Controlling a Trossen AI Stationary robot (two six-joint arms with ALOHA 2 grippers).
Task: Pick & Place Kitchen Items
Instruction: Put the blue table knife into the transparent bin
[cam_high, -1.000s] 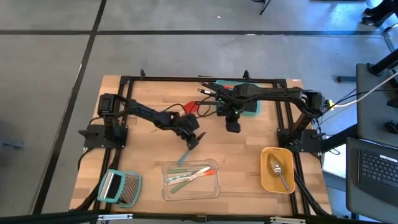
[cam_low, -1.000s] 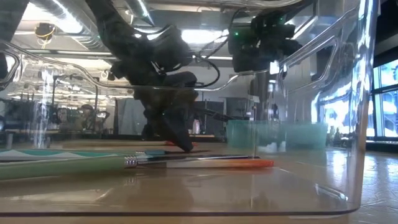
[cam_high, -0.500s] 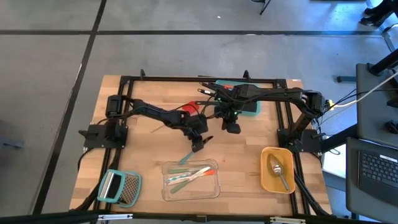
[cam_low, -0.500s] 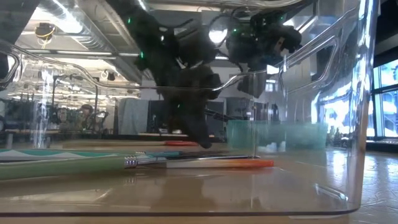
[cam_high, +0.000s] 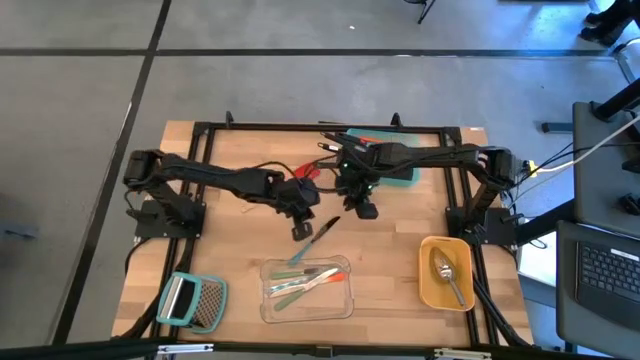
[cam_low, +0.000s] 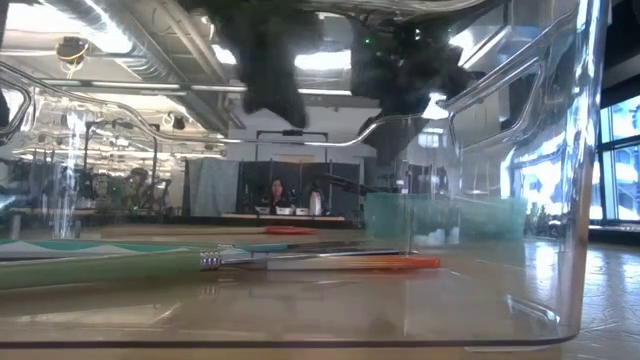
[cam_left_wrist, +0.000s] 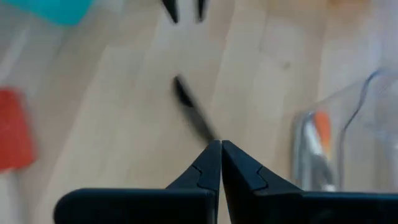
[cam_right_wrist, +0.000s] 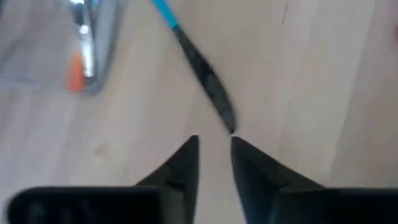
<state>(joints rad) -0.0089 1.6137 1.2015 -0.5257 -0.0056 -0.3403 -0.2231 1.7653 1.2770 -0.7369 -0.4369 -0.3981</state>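
Left gripper (cam_high: 303, 231), fingers pressed together, hovers over the wooden table (cam_high: 230, 150) beside a black-and-teal utensil (cam_high: 316, 237) lying near the clear container (cam_high: 306, 290); right gripper (cam_high: 365, 211), fingers slightly apart, holds nothing by the utensil's black tip.

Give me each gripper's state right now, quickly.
Left gripper: shut, empty, above the slim black-and-teal tool.
Right gripper: slightly open, holding nothing, at that tool's black end.
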